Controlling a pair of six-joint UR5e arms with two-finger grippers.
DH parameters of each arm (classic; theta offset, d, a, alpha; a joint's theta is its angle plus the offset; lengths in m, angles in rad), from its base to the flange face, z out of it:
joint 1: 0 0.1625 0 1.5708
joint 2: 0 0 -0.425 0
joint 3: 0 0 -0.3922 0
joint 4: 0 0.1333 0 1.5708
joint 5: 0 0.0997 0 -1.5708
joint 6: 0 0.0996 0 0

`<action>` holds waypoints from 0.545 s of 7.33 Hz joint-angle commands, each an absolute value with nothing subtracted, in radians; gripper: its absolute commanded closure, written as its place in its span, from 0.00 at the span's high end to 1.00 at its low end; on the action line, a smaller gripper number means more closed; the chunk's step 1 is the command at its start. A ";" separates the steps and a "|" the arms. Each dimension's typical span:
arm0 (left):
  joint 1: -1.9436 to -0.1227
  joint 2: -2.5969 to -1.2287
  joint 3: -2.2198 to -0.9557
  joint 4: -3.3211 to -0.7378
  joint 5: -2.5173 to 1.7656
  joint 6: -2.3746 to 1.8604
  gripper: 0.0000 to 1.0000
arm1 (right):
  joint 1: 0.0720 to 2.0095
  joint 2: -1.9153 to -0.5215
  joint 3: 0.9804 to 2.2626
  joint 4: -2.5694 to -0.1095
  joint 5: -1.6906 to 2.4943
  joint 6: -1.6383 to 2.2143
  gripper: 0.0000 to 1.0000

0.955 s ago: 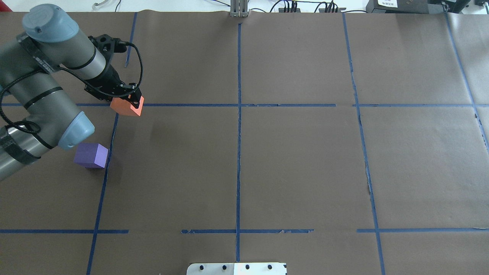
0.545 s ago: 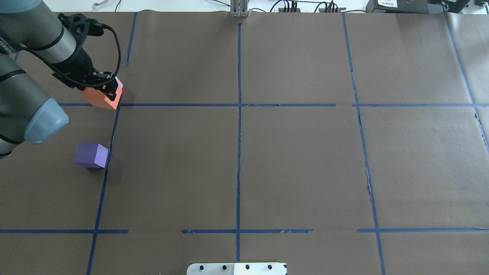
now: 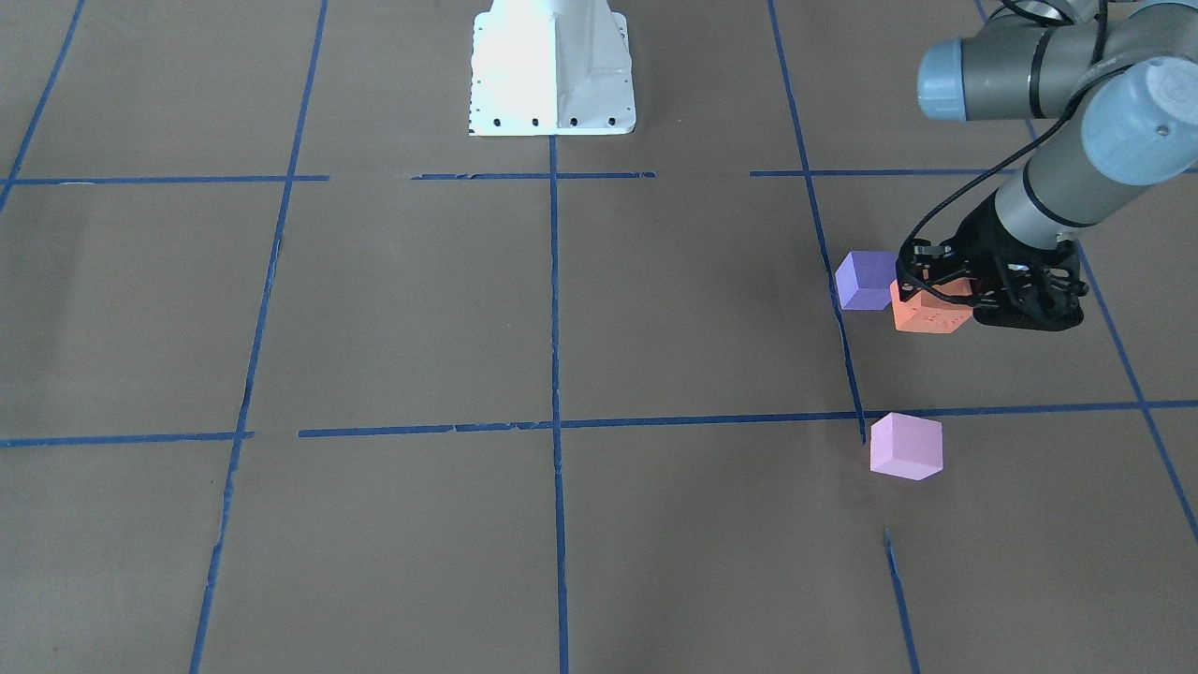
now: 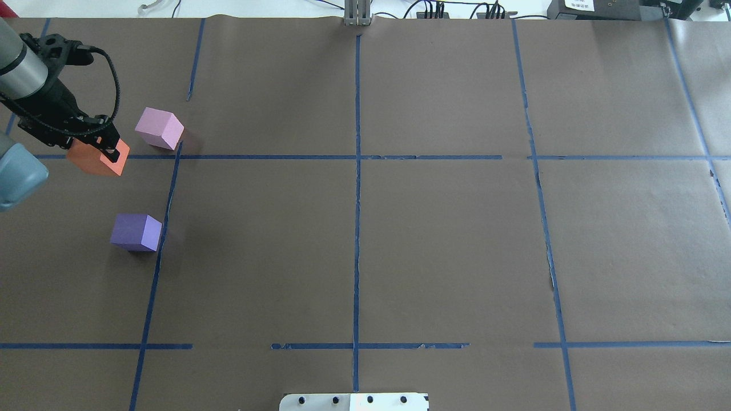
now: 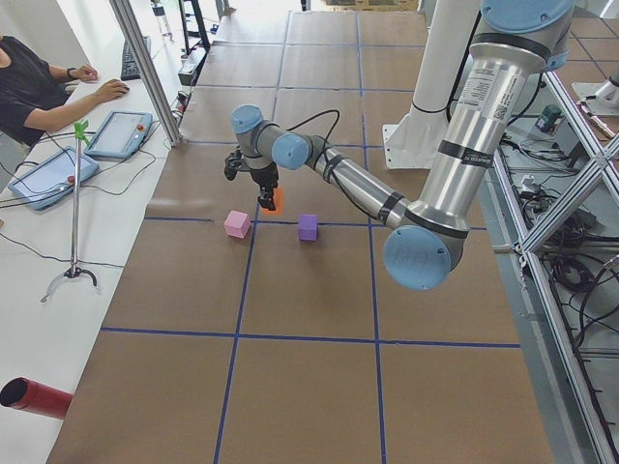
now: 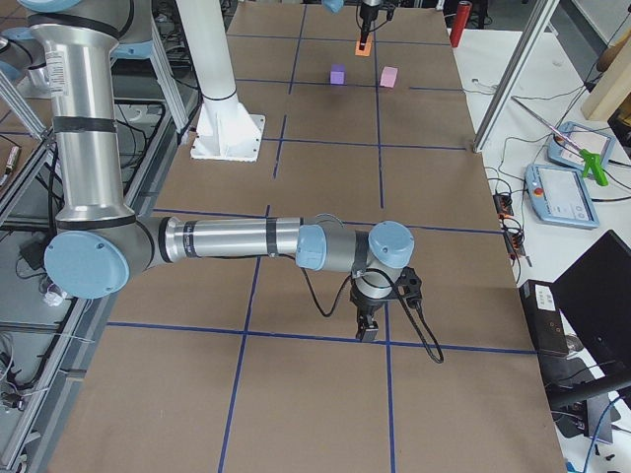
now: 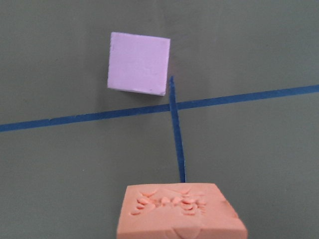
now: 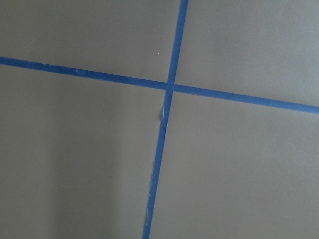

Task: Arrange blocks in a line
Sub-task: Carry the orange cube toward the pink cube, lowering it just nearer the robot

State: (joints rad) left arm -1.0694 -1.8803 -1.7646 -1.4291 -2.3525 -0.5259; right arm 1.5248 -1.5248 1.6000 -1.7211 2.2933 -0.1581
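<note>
Clenched, on the left gripper (image 4: pixel 104 149), around the orange block (image 4: pixel 94 161), with that cube carried above the table near the robot's left edge. Empty, the right gripper (image 6: pixel 368 326), but cannot tell whether open or closed: seen only from the side camera, pointing down, its own wrist view filled with bare paper and one tape crossing.

Largest first: one table (image 4: pixel 445 240), covered in brown paper and marked off into a grid by blue tape lines (image 4: pixel 357 228). Two arms: the left arm (image 3: pixel 1048 187) reaching out over the table's left part, the right arm (image 6: pixel 227 239) stretched low toward the opposite end. One white base plate (image 3: pixel 552 70) at the robot's foot.

Three blocks, equal in size, one of each colour. Orange: in the grip, dented on the face toward the wrist camera. Pink block (image 4: pixel 160 128): flat on the paper, just past a tape crossing, near the orange one but apart. Violet block (image 4: pixel 136 232): flat on the paper, closer to the robot, right beside a lengthwise tape line, apart from both others.
</note>
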 commanded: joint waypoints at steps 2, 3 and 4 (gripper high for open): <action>-1.069 -1.905 -1.587 -1.646 -2.378 -0.643 0.06 | 1.525 -1.525 1.601 -1.721 2.293 -0.158 1.00; -1.033 -1.931 -1.524 -1.745 -2.375 -0.703 0.06 | 1.525 -1.525 1.600 -1.721 2.293 -0.160 1.00; -0.991 -1.933 -1.516 -1.762 -2.369 -0.739 0.06 | 1.525 -1.525 1.600 -1.721 2.293 -0.158 1.00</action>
